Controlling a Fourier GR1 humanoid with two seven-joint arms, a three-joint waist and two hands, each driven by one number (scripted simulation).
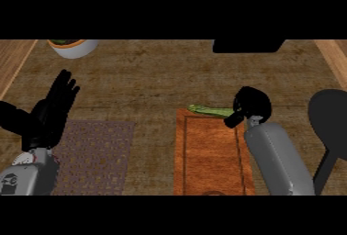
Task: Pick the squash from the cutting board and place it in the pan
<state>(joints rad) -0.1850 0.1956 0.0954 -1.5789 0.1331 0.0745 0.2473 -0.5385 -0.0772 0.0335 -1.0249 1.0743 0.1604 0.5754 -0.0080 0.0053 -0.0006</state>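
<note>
Currently, squash (209,110) lying across far end of board (210,156), middle of table (149,82), right hand (252,104) fingers curled round its right end, dark pan (331,121) at right edge, left hand (55,108) near left edge, fingers straight, spread.

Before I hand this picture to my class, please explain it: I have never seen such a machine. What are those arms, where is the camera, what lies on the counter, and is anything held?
This is one picture, taken from the robot's head, looking down at a counter. The grey forearms with black hands are the robot's own. Its left hand rests open, fingers up. Its right hand curls round one end of a green squash at the far edge of an orange cutting board. A dark pan lies at the right, a grey mat at the left, a white bowl at the back.
</note>
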